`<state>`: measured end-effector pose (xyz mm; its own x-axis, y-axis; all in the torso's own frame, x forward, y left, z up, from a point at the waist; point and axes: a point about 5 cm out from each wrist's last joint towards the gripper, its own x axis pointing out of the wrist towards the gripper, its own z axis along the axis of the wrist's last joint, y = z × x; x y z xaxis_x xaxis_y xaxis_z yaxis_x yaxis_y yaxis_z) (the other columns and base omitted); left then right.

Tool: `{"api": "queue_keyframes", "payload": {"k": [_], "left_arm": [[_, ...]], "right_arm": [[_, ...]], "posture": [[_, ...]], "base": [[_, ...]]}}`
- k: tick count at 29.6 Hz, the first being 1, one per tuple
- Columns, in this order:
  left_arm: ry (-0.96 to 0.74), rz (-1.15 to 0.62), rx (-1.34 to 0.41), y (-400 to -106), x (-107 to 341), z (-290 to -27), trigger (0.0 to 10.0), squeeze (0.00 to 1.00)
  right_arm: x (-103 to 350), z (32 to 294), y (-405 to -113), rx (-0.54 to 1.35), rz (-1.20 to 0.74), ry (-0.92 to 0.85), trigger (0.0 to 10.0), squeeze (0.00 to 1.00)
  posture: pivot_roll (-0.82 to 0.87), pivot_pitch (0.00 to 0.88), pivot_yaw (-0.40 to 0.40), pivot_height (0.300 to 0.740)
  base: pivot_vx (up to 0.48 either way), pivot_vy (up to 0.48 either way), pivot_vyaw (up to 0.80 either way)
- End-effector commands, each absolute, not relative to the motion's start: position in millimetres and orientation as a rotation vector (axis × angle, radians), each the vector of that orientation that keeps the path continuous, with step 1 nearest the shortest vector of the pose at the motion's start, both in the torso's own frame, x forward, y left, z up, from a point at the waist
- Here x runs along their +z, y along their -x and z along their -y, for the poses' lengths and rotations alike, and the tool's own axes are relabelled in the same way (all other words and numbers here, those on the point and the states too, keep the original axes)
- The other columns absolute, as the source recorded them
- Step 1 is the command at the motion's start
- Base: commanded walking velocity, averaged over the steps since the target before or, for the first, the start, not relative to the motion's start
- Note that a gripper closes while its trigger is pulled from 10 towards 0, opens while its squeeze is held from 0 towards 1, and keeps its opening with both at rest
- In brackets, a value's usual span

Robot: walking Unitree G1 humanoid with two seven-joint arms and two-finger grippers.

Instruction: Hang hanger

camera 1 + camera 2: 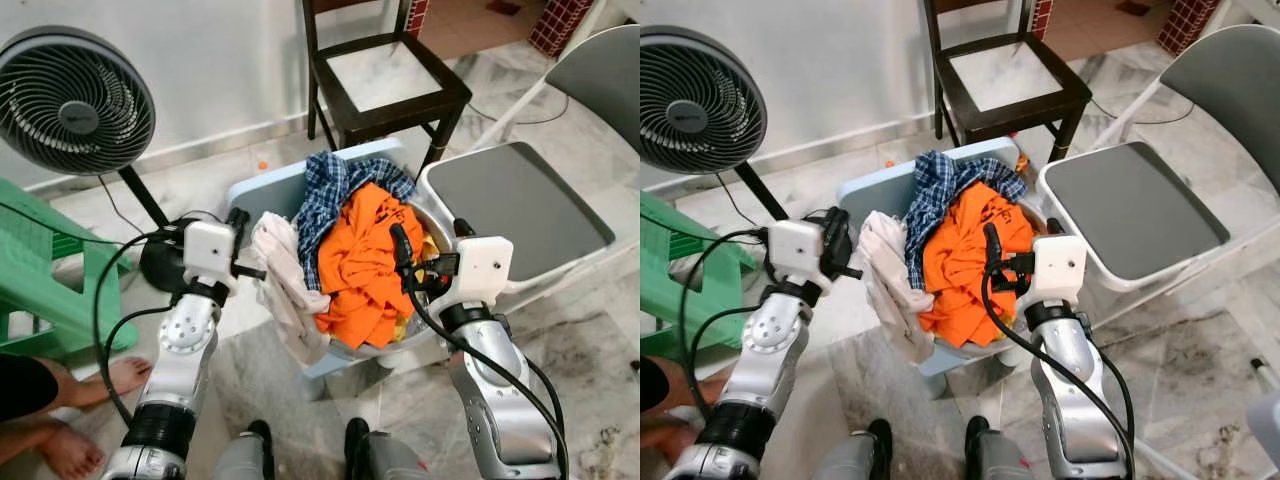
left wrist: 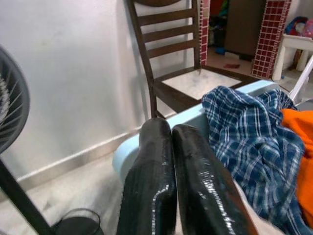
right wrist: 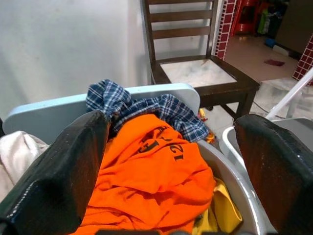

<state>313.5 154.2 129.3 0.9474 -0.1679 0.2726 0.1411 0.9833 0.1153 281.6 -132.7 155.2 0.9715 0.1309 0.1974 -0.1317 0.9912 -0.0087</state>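
Observation:
A grey laundry tub on a pale blue stool stands just in front of me, heaped with clothes. An orange T-shirt (image 1: 365,262) lies on top, a blue checked shirt (image 1: 325,195) behind it, and a cream garment (image 1: 285,275) hangs over the near left rim. My left gripper (image 2: 170,128) is shut with nothing in it, held at the tub's left side close to the cream garment. My right gripper (image 3: 171,117) is open wide at the tub's right side, its fingers (image 3: 68,166) framing the orange T-shirt without touching it. A yellow cloth (image 3: 222,211) peeks out beneath the orange one.
A dark wooden chair (image 1: 385,80) stands behind the tub by the wall. A grey-seated white chair (image 1: 520,205) is close on the right. A black floor fan (image 1: 75,100) and a green plastic stool (image 1: 40,285) are on the left, with a person's bare feet (image 1: 100,385) beside them.

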Motion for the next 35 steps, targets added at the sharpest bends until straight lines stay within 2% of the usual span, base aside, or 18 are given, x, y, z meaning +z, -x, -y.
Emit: {"api": "queue_keyframes", "payload": {"k": [1,6,14,27,31,35], "left_arm": [[-0.075,0.243,-0.146,-305.3,119.7,-158.8,10.0,1.00],[0.018,0.165,-0.129,-295.4,103.3,-164.2,10.0,1.00],[0.117,0.097,-0.207,-290.0,96.5,-157.9,10.0,1.00],[0.207,0.049,-0.228,-304.9,93.7,-148.8,10.0,1.00],[0.321,0.034,-0.181,-311.3,94.8,-147.4,10.0,1.00],[0.324,0.023,-0.204,-309.8,90.4,-142.7,10.0,1.00]], "right_arm": [[149.9,133.7,-280.6,0.130,0.181,-0.002,10.0,0.00],[150.4,133.3,-282.0,0.137,0.183,0.000,10.0,0.00],[150.7,131.6,-283.7,0.154,0.186,0.009,10.0,0.00],[151.3,132.1,-280.2,0.152,0.189,0.018,10.0,0.00],[150.6,132.1,-279.2,0.150,0.187,0.017,10.0,0.00],[150.6,131.6,-278.6,0.148,0.187,0.016,10.0,0.00]], "posture": [[0.13,0.309,-0.008,0.740],[0.13,0.306,-0.014,0.740],[0.13,0.299,-0.021,0.740],[0.11,0.307,-0.020,0.740],[0.11,0.314,-0.017,0.740],[0.11,0.317,-0.011,0.740]], "base": [[0.000,0.000,0.00],[0.000,0.000,0.00],[0.000,0.000,0.00],[0.000,0.000,0.00],[0.000,0.000,0.00],[0.000,0.000,0.00]]}}
